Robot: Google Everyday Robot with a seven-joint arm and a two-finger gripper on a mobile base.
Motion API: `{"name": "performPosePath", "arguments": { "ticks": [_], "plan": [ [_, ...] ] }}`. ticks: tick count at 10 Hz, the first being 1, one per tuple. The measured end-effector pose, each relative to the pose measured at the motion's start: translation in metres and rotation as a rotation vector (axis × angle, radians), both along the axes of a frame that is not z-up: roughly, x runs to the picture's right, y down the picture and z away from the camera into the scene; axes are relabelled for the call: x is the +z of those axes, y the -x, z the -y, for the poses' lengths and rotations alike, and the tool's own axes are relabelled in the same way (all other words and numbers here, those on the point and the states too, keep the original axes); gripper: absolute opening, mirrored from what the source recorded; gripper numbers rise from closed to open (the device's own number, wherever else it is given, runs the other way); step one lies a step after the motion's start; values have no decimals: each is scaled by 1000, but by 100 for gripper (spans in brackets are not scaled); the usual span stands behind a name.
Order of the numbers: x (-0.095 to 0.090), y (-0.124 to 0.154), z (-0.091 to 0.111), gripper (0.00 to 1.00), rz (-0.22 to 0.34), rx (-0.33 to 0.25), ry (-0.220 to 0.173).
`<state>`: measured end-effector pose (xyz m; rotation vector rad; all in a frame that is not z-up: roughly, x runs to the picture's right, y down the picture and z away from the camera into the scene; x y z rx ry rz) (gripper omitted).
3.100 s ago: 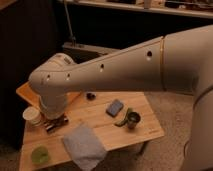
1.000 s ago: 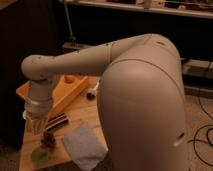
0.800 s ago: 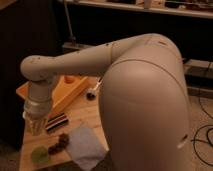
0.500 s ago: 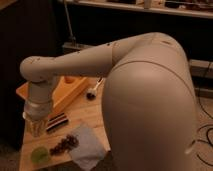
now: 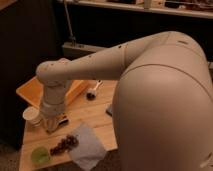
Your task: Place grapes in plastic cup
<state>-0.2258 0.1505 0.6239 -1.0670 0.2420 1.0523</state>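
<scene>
Grapes (image 5: 64,145) have dropped from gripper (image 5: 52,126), open or shut cannot tell, onto worktop (image 5: 92,114) just beside plastic cup (image 5: 40,155): missed, needs regrasp.

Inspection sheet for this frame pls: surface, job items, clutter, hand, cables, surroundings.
Surface: wooden table, right part hidden by the robot's arm.
Job's things: grapes lie on the table beside the plastic cup, not in it.
Clutter: grey cloth, white cup, yellow tray, small dark object.
Grippers: hand hangs over the table, just behind the grapes, next to the white cup.
Cables: one hangs down the back wall, upper left.
Surroundings: dark shelving behind.
</scene>
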Motion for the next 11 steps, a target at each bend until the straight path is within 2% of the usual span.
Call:
{"name": "performPosePath", "arguments": {
  "ticks": [2, 3, 6, 8, 11],
  "plan": [
    [39, -26, -5, 74, -114, 75, 13],
    [55, -37, -11, 79, -160, 98, 22],
    [96, -73, -38, 80, -261, 180, 52],
    [107, -88, -49, 80, -270, 231, 79],
    [114, -96, -59, 80, -251, 296, 108]
  ]
}}
